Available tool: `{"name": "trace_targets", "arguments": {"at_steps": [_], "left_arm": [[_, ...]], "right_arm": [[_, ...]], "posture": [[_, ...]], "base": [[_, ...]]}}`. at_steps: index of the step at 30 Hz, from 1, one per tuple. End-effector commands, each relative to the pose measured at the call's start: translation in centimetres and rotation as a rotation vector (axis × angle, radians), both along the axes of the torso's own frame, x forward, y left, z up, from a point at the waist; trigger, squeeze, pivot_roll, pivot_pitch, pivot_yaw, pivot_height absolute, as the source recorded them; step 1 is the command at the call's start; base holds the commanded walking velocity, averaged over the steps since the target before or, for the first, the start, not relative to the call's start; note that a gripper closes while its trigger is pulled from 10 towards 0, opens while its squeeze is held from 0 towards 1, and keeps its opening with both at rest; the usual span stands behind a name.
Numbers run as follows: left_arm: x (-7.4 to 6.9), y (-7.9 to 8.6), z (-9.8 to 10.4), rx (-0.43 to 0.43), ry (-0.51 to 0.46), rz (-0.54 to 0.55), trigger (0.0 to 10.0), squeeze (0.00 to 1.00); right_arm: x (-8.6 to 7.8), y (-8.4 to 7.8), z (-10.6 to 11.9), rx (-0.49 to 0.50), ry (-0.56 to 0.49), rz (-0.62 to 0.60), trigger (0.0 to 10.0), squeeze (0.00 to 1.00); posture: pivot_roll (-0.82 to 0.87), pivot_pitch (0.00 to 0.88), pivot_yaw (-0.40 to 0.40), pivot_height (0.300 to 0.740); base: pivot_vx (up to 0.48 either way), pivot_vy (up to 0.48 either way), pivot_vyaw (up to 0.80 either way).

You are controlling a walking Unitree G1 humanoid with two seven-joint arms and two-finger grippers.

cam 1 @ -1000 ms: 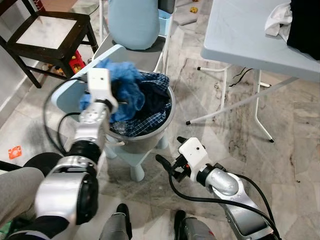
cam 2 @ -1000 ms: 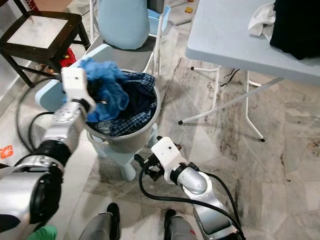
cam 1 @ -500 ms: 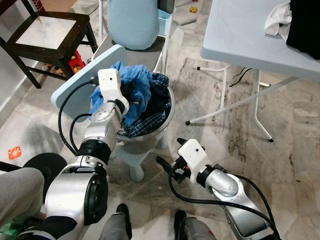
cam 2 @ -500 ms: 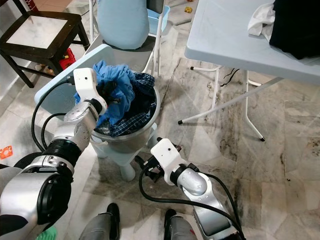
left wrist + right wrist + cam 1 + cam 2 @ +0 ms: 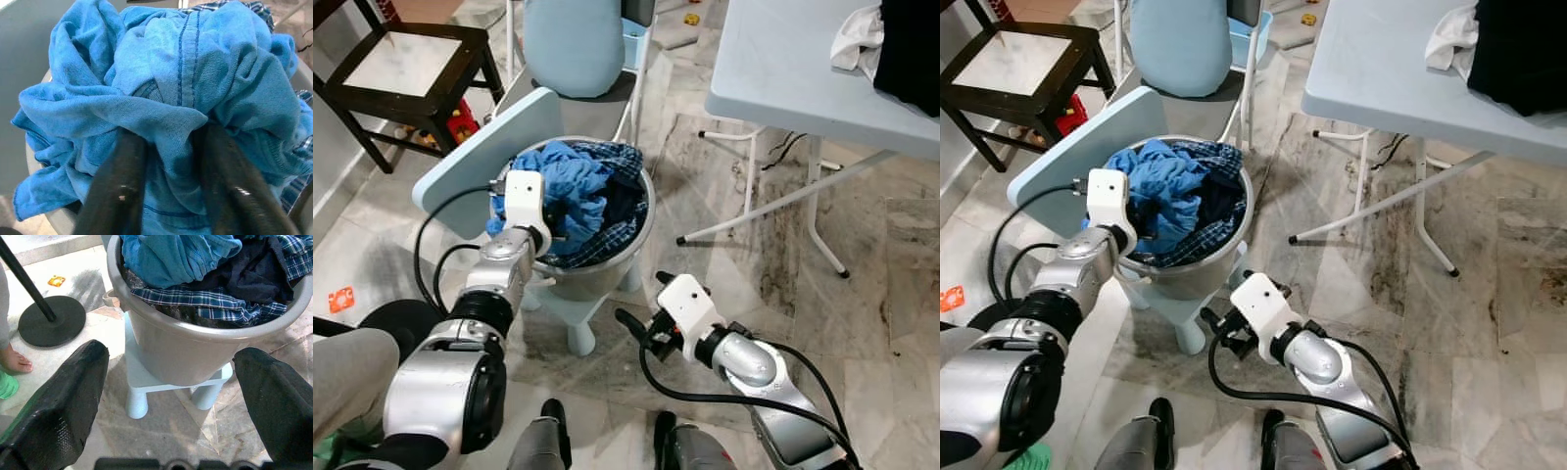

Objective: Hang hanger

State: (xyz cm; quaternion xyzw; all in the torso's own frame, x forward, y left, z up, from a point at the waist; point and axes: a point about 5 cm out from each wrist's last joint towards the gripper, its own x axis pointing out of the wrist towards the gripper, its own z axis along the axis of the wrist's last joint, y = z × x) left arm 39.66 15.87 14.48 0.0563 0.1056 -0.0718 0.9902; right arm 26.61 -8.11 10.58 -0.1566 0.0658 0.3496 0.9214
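A grey bucket (image 5: 625,257) stuffed with clothes stands on a small pale blue stool (image 5: 579,315). On top lies a crumpled blue garment (image 5: 576,184) over plaid and dark cloth. My left gripper (image 5: 554,215) reaches into the bucket from its near-left rim. In the left wrist view its black fingers (image 5: 117,196) pinch a fold of the blue garment (image 5: 186,98). My right gripper (image 5: 644,302) hangs low over the floor, just in front of the stool. It is open, and in the right wrist view its fingers (image 5: 63,401) spread wide toward the bucket (image 5: 195,352).
A pale folding table (image 5: 783,69) with white and black cloth stands at the right, its legs (image 5: 754,211) slanting to the floor. Behind the bucket are a blue-cushioned chair (image 5: 573,39), a dark wooden chair (image 5: 401,59) and a leaning pale blue board (image 5: 470,147). A black stand base (image 5: 46,320) and a person's foot (image 5: 14,362) are nearby.
My left gripper has come down with the blue garment, from held up above the bucket to resting on the pile. The right arm has barely moved.
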Motion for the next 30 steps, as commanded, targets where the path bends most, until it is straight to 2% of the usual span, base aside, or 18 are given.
{"name": "trace_targets", "arguments": {"at_steps": [1, 2, 9, 11, 17, 23, 30], "left_arm": [[-0.4, 0.2, -0.9, 0.037, 0.019, -0.009, 10.0, 1.00], [-0.4, 0.2, -0.8, 0.075, 0.010, -0.033, 10.0, 1.00], [-0.6, 0.1, -0.9, 0.129, -0.007, -0.072, 10.0, 1.00], [-0.9, -0.3, -0.4, 0.172, -0.066, -0.098, 10.0, 1.00], [-1.4, -0.5, 0.2, 0.193, -0.155, -0.066, 10.0, 1.00], [-2.2, -0.8, 0.0, 0.217, -0.164, -0.082, 10.0, 1.00], [-4.0, -1.9, -1.3, 0.211, -0.140, -0.124, 10.0, 1.00]], "right_arm": [[-0.4, 0.1, -0.5, -0.002, 0.017, 0.006, 10.0, 0.00], [-0.4, 0.1, -0.5, -0.002, 0.017, 0.009, 10.0, 0.00], [-0.2, 0.0, -0.5, -0.004, 0.015, 0.010, 10.0, 0.00], [-0.2, 0.0, -0.5, -0.005, 0.012, 0.008, 10.0, 0.00], [-0.1, 0.2, -0.6, -0.001, 0.011, 0.011, 10.0, 0.00], [0.0, 0.3, -0.5, 0.000, 0.009, 0.014, 10.0, 0.00], [0.1, 0.3, -0.6, 0.000, 0.005, 0.011, 10.0, 0.00]], "posture": [[-0.05, 0.307, -0.033, 0.740], [-0.05, 0.305, -0.035, 0.740], [-0.04, 0.303, -0.035, 0.740], [-0.04, 0.302, -0.034, 0.740], [-0.02, 0.297, -0.031, 0.740], [-0.02, 0.294, -0.030, 0.740], [-0.02, 0.292, -0.028, 0.740]], "base": [[0.000, 0.000, 0.00], [0.000, 0.000, 0.00], [0.000, 0.000, 0.00], [0.000, 0.000, 0.00], [0.000, 0.000, 0.00], [0.000, 0.000, 0.00], [0.000, 0.000, 0.00]]}}
